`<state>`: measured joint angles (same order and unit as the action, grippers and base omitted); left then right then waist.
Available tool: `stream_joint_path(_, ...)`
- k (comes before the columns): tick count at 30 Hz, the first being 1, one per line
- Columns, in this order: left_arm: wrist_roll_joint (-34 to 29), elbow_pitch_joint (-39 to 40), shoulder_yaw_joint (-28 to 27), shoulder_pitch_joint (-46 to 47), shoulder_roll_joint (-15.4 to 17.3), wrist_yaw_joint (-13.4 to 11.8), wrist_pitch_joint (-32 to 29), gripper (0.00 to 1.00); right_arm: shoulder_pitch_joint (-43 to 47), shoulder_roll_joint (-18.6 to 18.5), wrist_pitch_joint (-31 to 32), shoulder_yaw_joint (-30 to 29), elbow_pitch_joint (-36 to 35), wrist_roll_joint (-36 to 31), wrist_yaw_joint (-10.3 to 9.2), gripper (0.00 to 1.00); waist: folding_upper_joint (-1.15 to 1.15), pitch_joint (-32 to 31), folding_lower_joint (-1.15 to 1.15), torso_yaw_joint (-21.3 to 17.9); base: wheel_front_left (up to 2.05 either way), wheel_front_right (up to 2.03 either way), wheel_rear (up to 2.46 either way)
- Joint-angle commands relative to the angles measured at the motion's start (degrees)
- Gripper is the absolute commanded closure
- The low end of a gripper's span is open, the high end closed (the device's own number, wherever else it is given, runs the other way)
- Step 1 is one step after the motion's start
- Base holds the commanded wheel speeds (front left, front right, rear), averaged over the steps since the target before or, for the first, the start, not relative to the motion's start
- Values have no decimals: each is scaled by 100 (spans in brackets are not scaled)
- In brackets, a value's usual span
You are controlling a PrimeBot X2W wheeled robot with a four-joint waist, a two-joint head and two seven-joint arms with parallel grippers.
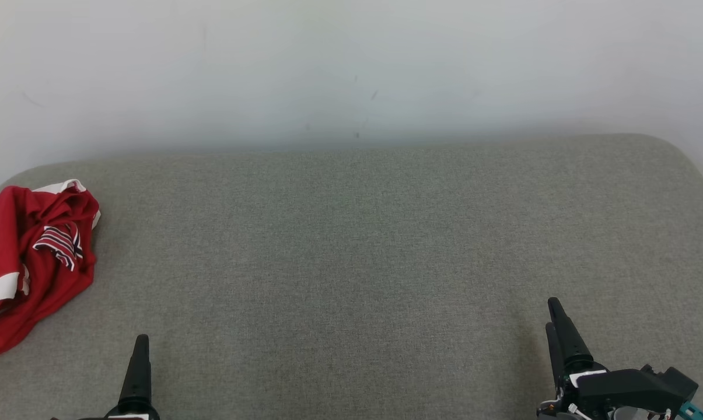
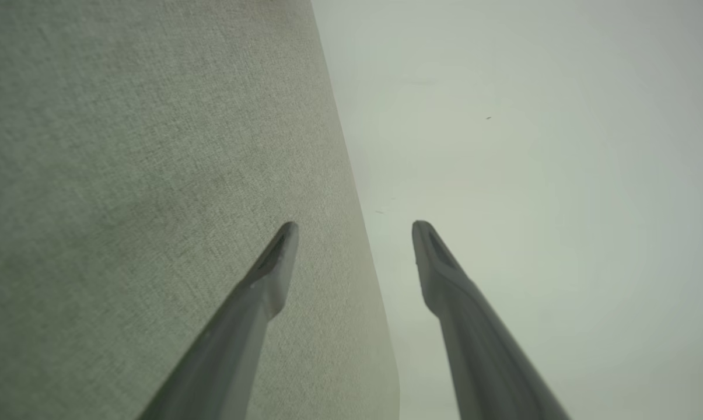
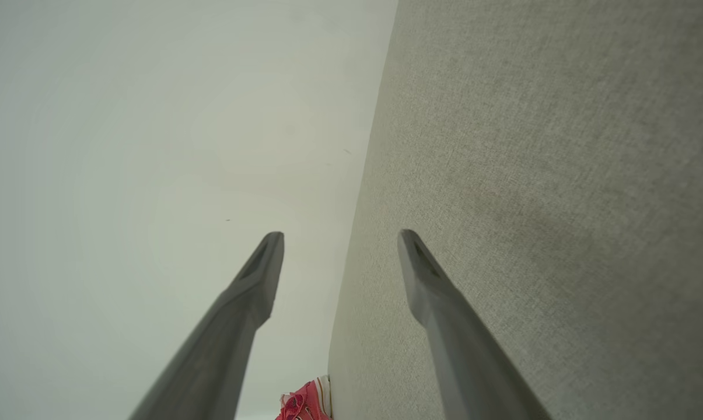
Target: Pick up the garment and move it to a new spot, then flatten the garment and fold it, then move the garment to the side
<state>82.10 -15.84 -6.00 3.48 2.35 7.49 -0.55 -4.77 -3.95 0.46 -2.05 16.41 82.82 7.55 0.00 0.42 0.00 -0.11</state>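
The garment (image 1: 30, 256) is a crumpled red piece with white bands and a striped trim, lying at the far left edge of the grey fabric surface (image 1: 351, 245). A small part of the garment (image 3: 305, 402) also peeks in at the bottom of the right wrist view. My left gripper (image 1: 141, 344) is at the lower left, a short way to the right of and nearer than the garment, not touching it. In its own view the left gripper (image 2: 355, 227) is open and empty. My right gripper (image 1: 555, 315) is at the lower right, far from the garment; the right gripper (image 3: 340, 236) is open and empty.
A pale wall (image 1: 351, 70) rises behind the grey surface. The surface has rounded far corners, and its right end (image 1: 692, 169) drops off near the wall.
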Motion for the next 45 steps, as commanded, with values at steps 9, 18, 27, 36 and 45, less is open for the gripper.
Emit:
stream_joint_path(9, -1222, 71, -48, 5, 45, 1, 226, 0, -152, -28, -224, -4, -25, -1122, -3, 0, 0, 11, 0, -25, 0, 0, 0)
stream_joint_path(18, -2508, 111, 26, -69, 48, 0, 414, 0, -162, 3, -412, -9, -8, -2217, -4, 0, 0, 19, 0, -50, 0, 0, 0)
stream_joint_path(27, -3489, 157, 63, -148, 50, 0, 584, 0, -166, 41, -580, 24, 33, -3111, -5, 0, 0, 27, 0, -71, 0, 0, 0)
stream_joint_path(36, -4261, 173, 30, -175, 51, 0, 741, 0, -163, 52, -734, 63, 108, -3837, -6, 0, 0, 20, 0, -93, 0, 0, 0)
stream_joint_path(45, -4820, 189, 46, -219, 53, -15, 876, 0, -158, 57, -868, 75, 168, -4439, -6, 0, 0, 16, 0, -111, 0, 0, 0)
